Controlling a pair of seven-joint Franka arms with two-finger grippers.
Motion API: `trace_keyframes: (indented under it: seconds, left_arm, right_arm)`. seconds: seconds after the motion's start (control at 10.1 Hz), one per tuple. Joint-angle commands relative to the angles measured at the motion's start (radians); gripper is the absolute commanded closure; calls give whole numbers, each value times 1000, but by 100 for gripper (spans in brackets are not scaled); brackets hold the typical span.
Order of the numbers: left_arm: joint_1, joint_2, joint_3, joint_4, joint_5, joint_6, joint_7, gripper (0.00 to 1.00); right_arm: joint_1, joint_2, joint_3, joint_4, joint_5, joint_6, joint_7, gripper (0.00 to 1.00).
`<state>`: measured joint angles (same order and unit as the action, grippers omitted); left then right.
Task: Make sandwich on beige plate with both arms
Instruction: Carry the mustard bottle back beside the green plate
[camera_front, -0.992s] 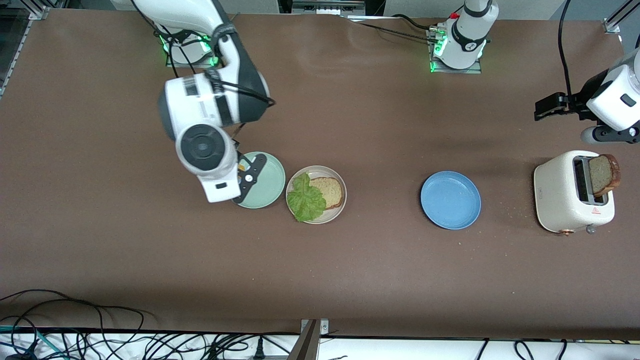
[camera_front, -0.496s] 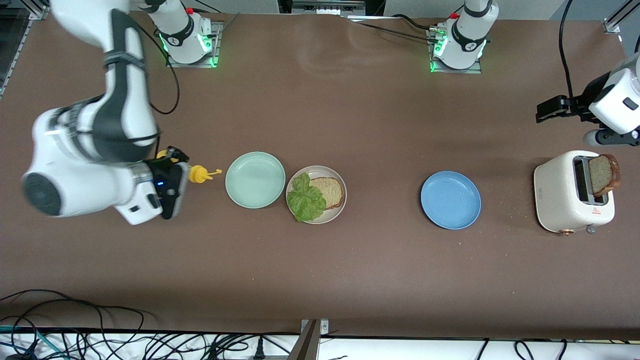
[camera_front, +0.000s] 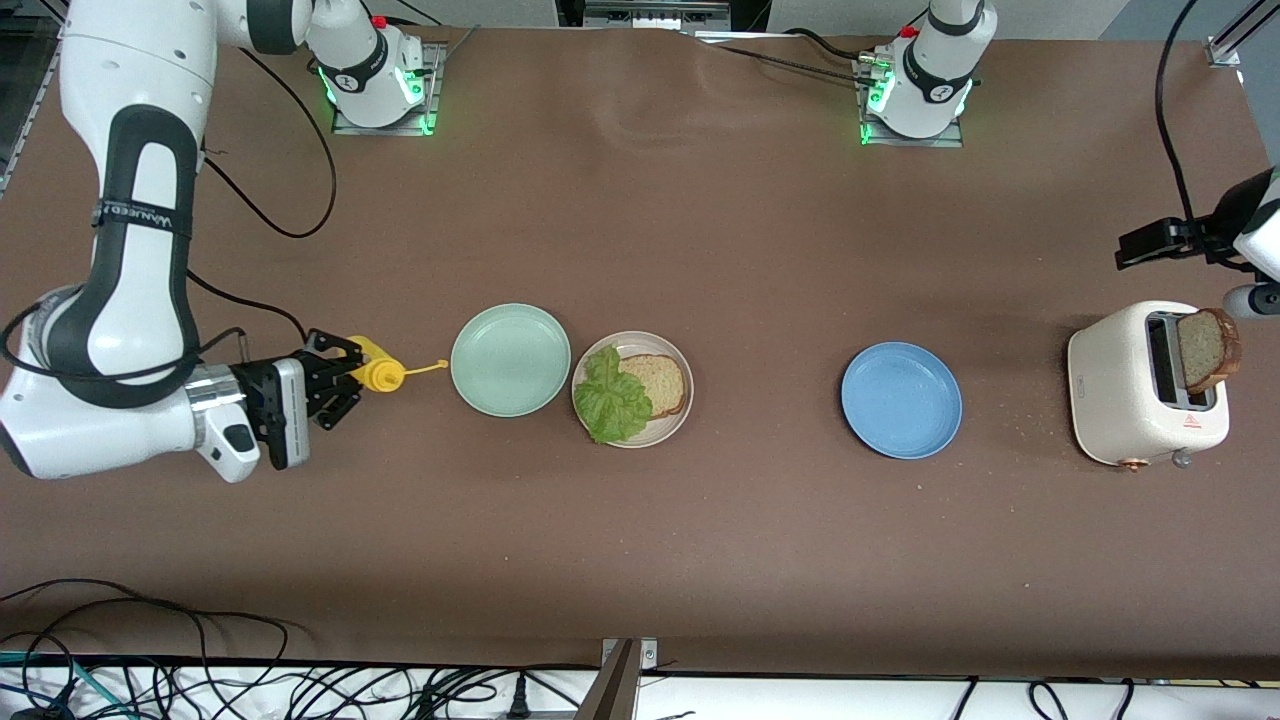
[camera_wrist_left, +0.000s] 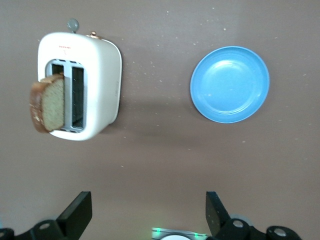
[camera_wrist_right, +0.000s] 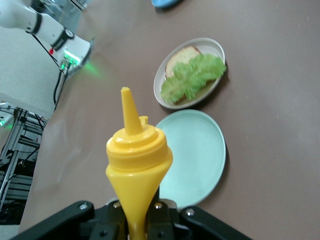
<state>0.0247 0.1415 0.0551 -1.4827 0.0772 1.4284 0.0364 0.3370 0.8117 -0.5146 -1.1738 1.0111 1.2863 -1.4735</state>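
brown table (camera_front: 700, 560) fills the front view, faint crumbs around the toaster end, tangle of black cables along the edge nearest the front camera. right arm (camera_front: 130, 250) bends down over its end of the table, right gripper (camera_front: 345, 378) lying sideways, fingers clamped on a yellow squeeze bottle (camera_front: 380, 374), nozzle pointing toward the mint-green plate (camera_front: 510, 360). white toaster (camera_front: 1140, 385) at the left arm's end, one bread slice (camera_front: 1208, 348) sticking up out of a slot. left gripper (camera_wrist_left: 145, 212) up in the air near the toaster, fingers spread wide with nothing between them. blue plate (camera_front: 901, 400) sits between the toaster and the beige plate (camera_front: 650, 432). beige plate is just beside the mint-green one, rims almost touching. on it one bread slice (camera_front: 660, 382) with a lettuce leaf (camera_front: 610, 397) lying partly over it, no top slice on it.
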Motion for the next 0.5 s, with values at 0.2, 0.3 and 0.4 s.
trace_keyframes:
  seconds: [0.2,0.3,0.4]
  left_arm:
    - [145,84,-8,15,32,116,221,0]
    - [165,102,-8,10,32,144,233,0]
    - [175,118,-8,1,32,173,235,0]
  right_arm:
    - [-59,21,10,-133,107,-7,-366,100]
    - [-79,47,10,-159,142,-15,-458,100]
    - [-98,81,11,-170,174,-24,-556,100]
